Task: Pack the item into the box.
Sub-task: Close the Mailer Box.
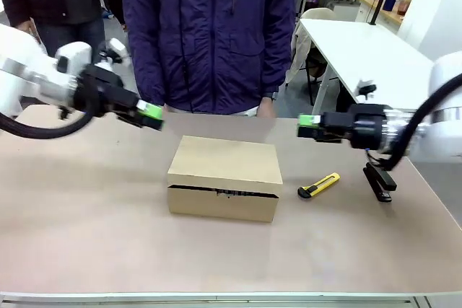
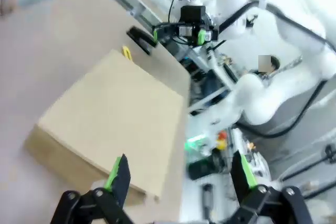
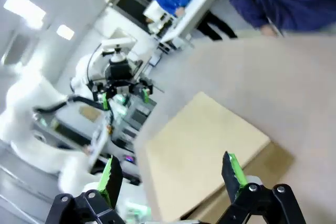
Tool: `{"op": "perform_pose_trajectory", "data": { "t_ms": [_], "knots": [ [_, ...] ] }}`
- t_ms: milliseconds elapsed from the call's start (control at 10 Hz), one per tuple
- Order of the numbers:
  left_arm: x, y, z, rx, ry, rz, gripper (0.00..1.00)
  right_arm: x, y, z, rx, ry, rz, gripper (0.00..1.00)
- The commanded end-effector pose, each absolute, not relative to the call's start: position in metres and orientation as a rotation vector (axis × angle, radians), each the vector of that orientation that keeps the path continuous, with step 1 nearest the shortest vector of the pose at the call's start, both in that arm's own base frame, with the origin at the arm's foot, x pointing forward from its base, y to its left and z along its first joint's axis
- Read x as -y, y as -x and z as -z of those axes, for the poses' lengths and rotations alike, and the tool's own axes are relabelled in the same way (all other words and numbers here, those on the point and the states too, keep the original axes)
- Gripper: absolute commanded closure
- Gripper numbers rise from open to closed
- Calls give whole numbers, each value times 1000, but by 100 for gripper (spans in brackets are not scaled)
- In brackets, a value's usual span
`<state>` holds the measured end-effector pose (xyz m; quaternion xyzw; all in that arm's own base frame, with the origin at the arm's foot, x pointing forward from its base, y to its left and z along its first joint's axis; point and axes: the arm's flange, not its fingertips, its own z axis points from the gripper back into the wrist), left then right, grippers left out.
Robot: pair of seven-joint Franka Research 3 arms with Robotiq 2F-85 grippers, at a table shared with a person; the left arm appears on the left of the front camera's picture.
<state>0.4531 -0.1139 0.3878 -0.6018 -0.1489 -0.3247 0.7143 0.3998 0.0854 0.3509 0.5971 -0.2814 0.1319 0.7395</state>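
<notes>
The brown cardboard box (image 1: 225,177) sits in the middle of the table with its lid down; a dark slit runs along its front. The item is out of view. My left gripper (image 1: 150,115) hovers open above the table, left of and behind the box. My right gripper (image 1: 309,125) hovers open to the box's right, pointing at it. In the left wrist view the open gripper (image 2: 181,174) looks down over the box (image 2: 113,124). The right wrist view has the open gripper (image 3: 170,174) beside the box (image 3: 202,150). Both grippers hold nothing.
A yellow utility knife (image 1: 319,185) lies right of the box, and a black stapler (image 1: 380,181) lies beyond it near the right edge. A person in a dark blue jacket (image 1: 209,34) stands at the far edge, one hand (image 1: 266,108) resting by the table.
</notes>
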Motion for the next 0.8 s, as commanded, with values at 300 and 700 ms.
{"op": "perform_pose_trajectory", "data": {
  "t_ms": [300, 700],
  "knots": [
    [-53, -457, -409, -7, 1454, 16, 0, 86, -340, -380, 383, -1379, 240, 0],
    [-144, -457, -377, -78, 1447, -119, 0, 191, -349, -353, 274, -1389, 409, 0]
  ]
}}
